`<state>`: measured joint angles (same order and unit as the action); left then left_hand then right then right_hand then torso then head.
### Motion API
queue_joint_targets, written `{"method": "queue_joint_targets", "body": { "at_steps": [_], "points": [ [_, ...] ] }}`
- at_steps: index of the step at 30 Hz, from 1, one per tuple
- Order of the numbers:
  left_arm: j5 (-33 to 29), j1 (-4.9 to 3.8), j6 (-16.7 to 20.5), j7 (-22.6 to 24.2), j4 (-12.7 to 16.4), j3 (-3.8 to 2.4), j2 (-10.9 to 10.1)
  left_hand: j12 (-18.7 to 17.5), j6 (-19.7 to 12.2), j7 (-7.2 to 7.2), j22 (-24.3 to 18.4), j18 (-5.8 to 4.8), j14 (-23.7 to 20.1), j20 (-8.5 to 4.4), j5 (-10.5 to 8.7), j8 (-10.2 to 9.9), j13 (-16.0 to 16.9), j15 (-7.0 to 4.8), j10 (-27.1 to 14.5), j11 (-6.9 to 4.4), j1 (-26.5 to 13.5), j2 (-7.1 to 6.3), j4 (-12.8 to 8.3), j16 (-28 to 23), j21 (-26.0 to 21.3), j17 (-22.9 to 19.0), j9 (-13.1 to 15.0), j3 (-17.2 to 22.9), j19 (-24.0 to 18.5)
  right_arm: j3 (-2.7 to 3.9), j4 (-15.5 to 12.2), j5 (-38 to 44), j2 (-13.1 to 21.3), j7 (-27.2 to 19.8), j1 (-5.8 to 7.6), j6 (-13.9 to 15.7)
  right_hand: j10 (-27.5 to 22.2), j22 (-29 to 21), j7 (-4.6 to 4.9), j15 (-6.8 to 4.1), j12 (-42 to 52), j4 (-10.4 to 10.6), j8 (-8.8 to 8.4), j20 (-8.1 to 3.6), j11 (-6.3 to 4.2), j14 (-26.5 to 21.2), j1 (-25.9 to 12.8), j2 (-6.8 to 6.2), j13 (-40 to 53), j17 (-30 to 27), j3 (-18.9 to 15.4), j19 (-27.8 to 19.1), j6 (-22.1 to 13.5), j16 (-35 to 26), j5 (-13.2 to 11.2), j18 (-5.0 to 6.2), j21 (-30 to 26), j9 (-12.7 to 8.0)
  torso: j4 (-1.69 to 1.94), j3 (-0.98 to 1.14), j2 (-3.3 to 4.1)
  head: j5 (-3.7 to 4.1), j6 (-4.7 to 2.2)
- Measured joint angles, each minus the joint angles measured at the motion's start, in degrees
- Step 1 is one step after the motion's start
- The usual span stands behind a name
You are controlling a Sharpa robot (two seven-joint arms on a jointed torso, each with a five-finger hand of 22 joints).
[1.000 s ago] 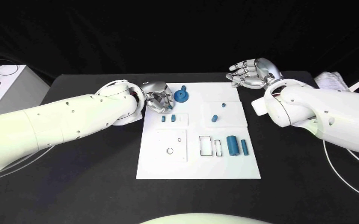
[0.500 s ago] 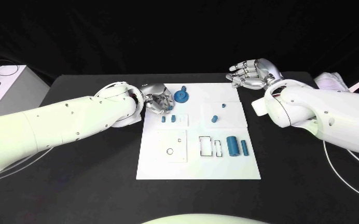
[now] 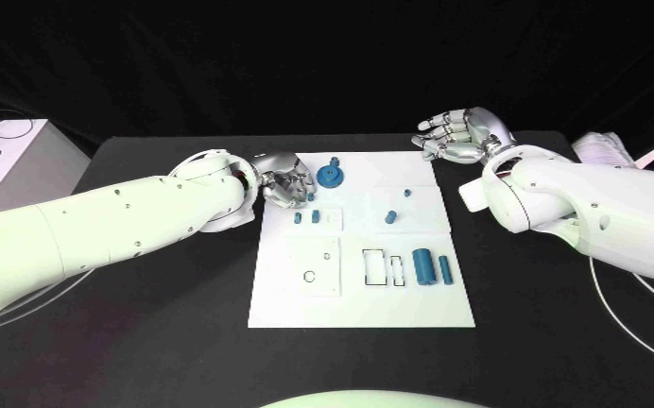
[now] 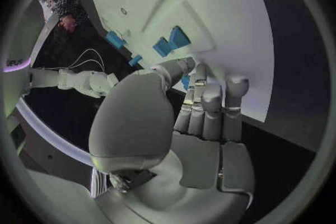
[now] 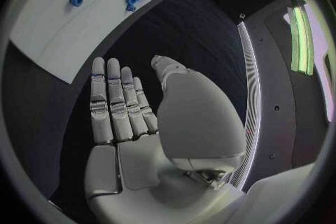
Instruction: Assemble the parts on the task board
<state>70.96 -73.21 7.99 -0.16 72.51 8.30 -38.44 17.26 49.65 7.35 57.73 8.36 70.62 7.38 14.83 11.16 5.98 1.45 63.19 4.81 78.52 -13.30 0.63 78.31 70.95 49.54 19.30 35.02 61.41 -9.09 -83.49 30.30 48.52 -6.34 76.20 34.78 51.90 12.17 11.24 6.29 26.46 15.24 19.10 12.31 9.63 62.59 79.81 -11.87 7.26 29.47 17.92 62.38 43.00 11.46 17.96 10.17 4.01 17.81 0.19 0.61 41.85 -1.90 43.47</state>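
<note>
"Where are your hands?"

"My left hand [image 3: 283,186] is at the far left corner of the task board [image 3: 361,280], right beside the blue gear [image 3: 332,178]. Its fingers are bent, but I can't tell if it holds anything. My right hand [image 3: 461,136] is flat and open over the black table [image 3: 163,323], holding nothing."

"And the parts?"

"Small blue pieces [image 3: 434,265] lie on the board."
</note>
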Motion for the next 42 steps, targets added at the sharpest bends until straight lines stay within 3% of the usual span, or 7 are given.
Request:
{"method": "queue_joint_targets", "body": {
  "at_steps": [5, 9, 11, 15, 21, 30, 42],
  "points": [
    [-0.05, 0.01, 0.05, -0.01, 0.09, -0.12, -0.69, -0.67, 0.00, 0.00, -0.87, 0.00, -0.85, 0.05, 0.00, 0.00, 0.01, 0.19, -0.03, 0.02, 0.00, 0.00, 0.00, -0.46, -0.75, -1.14, -0.16, 0.00, -1.13, 0.00, 0.18, 1.66, 0.16, 0.33, 0.00, -1.24, 2.33, -0.12, 0.15, -1.30, 0.31, -2.35, 0.84, -1.38, -0.98, 2.97, 3.10, 0.47, -1.17, 0.21, 3.04, 2.99, 2.02, 0.69, -1.68, 0.00, 1.67, -0.27, -0.01, 0.00, -0.01, 0.15, -0.16],
    [-0.84, 0.21, 0.15, 0.00, 0.12, -0.91, -1.93, -1.71, 0.30, 0.29, -3.73, 0.00, -4.46, 0.34, 0.00, -0.23, -0.19, 0.62, -1.51, 1.31, 0.00, 0.00, 0.00, -2.72, -2.94, -6.62, -0.43, 0.00, -3.98, 0.00, 0.53, 6.15, 0.29, 0.97, 0.00, -3.53, 6.56, 3.25, -0.28, -4.59, -2.55, -4.97, 0.80, -5.25, -2.91, 13.37, 4.83, -0.08, -3.19, 2.65, 5.85, 11.84, 5.74, 5.80, -3.25, -0.01, 8.40, -0.97, -0.05, -0.02, -0.03, 0.53, -0.39],
    [-2.59, 0.29, 0.40, 0.37, 0.25, -1.52, -2.91, -2.35, 1.03, 1.75, -9.09, 1.42, -9.47, 0.83, 0.00, -0.23, -0.38, 1.21, -3.28, 1.95, 0.00, 0.00, -0.17, -6.09, -6.95, -13.71, -0.60, 0.17, -9.32, 0.00, 0.65, 9.90, 0.37, 1.51, -0.01, -5.43, 9.06, 6.01, -0.92, -5.92, -5.55, -6.34, -0.31, -7.02, -3.77, 18.08, 4.86, -0.15, -3.68, 5.01, 6.96, 14.94, 7.52, 9.05, -3.51, 0.00, 12.62, -1.69, -0.07, -0.02, -0.03, 0.97, -0.59],
    [-10.01, 0.30, 1.40, 2.76, 1.18, -2.64, -5.56, -2.44, 1.35, 3.48, -12.19, 1.51, -14.68, 1.63, 0.00, -0.23, -0.64, 2.10, -5.72, 3.02, 0.56, 0.55, -0.56, -11.68, -10.82, -18.98, -1.15, 0.56, -13.36, 0.02, 0.47, 19.61, 0.46, 2.90, -0.15, -9.84, 12.87, 11.45, -1.75, -6.73, -11.88, -8.22, -2.74, -8.13, -4.61, 20.87, 3.43, -1.58, -3.64, 10.75, 9.80, 15.41, 9.75, 15.40, -5.45, -0.01, 19.34, -2.96, -0.18, 0.01, -0.02, 1.92, -1.01],
    [-27.62, 0.31, 1.72, 9.35, 3.76, -3.69, -9.79, -1.55, 0.70, 4.26, -13.32, 1.51, -15.87, 1.83, 0.00, -0.56, -0.64, 2.36, -6.50, 3.37, 1.01, 1.01, -1.46, -15.93, -12.67, -22.03, -1.86, -0.02, -14.33, 0.02, 0.00, 36.57, 0.31, 5.97, -0.92, -15.43, 14.65, 22.61, -2.54, -6.91, -16.30, -9.51, -4.15, -8.31, -5.03, 21.05, 0.67, -3.07, -3.46, 20.81, 11.61, 15.98, 10.94, 28.63, -6.45, -0.86, 31.24, -3.29, -0.29, -0.02, 0.05, 3.28, -1.59],
    [-49.36, 0.38, 0.19, 17.41, 7.28, -4.29, -14.07, -1.10, 0.64, 4.32, -13.79, 1.48, -16.37, 1.95, 0.00, -0.56, -0.63, 2.46, -6.79, 3.49, 1.01, 1.01, -1.82, -17.28, -13.36, -23.06, -2.11, -0.39, -14.85, -0.02, 0.00, 54.30, -0.51, 10.77, -2.35, -17.19, 13.07, 39.60, -2.58, -6.71, -19.00, -9.70, -4.82, -7.49, -4.51, 21.25, -0.97, -3.95, -3.22, 33.15, 12.23, 18.27, 11.23, 46.21, -6.98, -2.68, 48.37, -3.08, -0.15, -0.14, 0.12, 4.27, -2.01],
    [-57.60, 0.41, -1.16, 20.58, 9.20, -4.36, -15.51, -0.84, 0.64, 4.32, -14.07, 1.42, -16.57, 2.05, 0.00, -0.56, -0.63, 2.66, -6.98, 3.69, 1.01, 1.01, -1.98, -17.76, -13.77, -23.47, -2.16, -0.56, -14.94, 0.00, 0.28, 63.39, -1.86, 15.28, -3.01, -16.54, 12.35, 44.50, -2.50, -6.51, -19.67, -9.93, -5.03, -7.28, -4.22, 21.45, -1.18, -3.73, -3.23, 36.16, 12.46, 18.47, 11.31, 50.86, -6.98, -2.68, 52.97, -2.89, -0.15, -0.14, 0.09, 4.25, -2.05]
  ]
}}
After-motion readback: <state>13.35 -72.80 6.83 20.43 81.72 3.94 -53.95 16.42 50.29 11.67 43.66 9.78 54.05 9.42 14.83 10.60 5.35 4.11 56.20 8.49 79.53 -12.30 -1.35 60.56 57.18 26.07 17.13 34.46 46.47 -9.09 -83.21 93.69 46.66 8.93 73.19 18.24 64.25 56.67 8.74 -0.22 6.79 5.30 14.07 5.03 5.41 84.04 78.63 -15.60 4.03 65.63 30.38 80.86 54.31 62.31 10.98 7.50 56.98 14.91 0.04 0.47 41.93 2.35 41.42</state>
